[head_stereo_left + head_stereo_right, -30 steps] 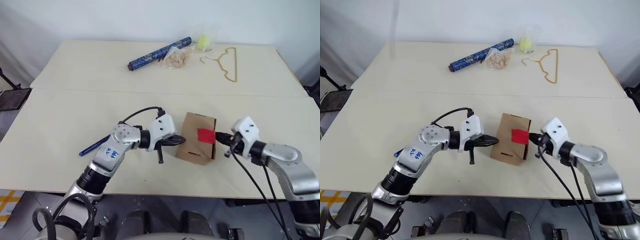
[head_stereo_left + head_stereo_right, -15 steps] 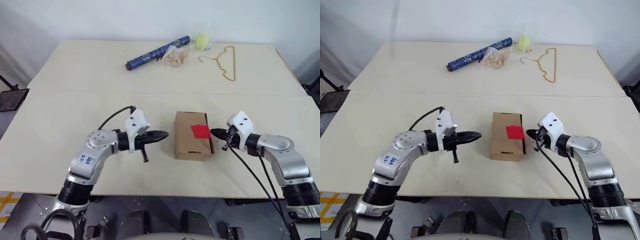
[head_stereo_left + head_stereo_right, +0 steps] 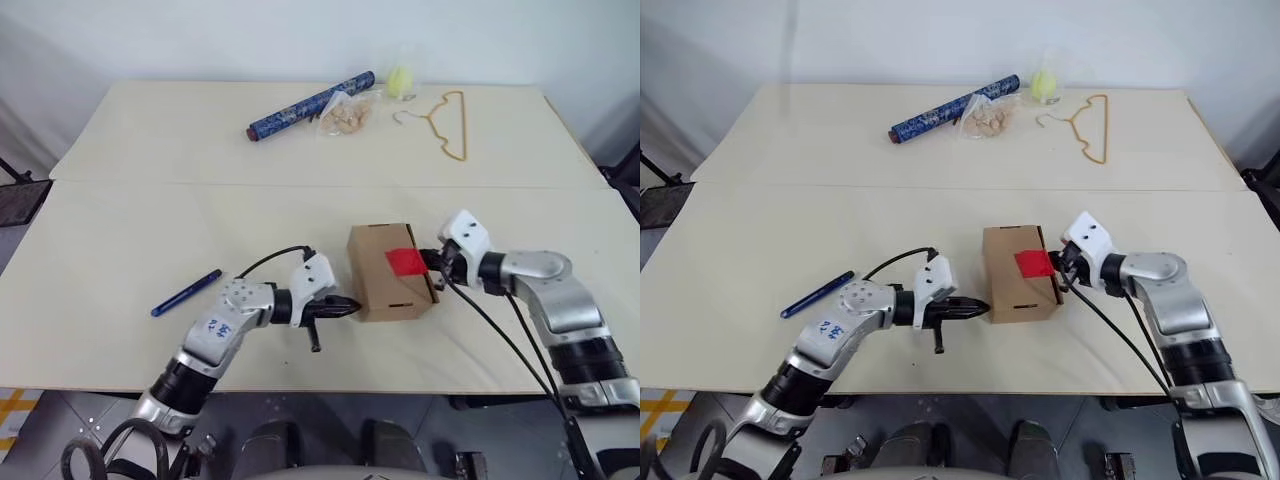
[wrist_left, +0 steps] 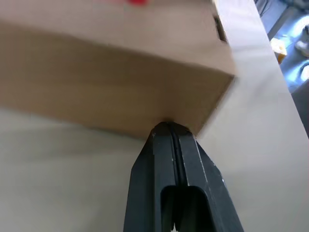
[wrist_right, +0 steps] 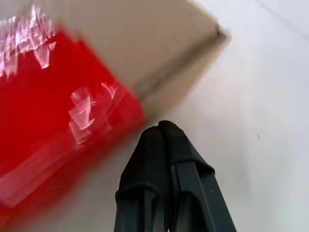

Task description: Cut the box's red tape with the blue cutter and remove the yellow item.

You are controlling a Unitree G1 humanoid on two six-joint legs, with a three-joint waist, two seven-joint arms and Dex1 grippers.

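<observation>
Box taped, red tape uncut; blue cutter unpicked on bench; your left end effector and right end effector both clenched empty.

A pale cream table, made of two tops meeting at a seam running from nine to three o'clock, stands before a plain white wall at twelve, with grey floor beyond its nine o'clock edge.
</observation>
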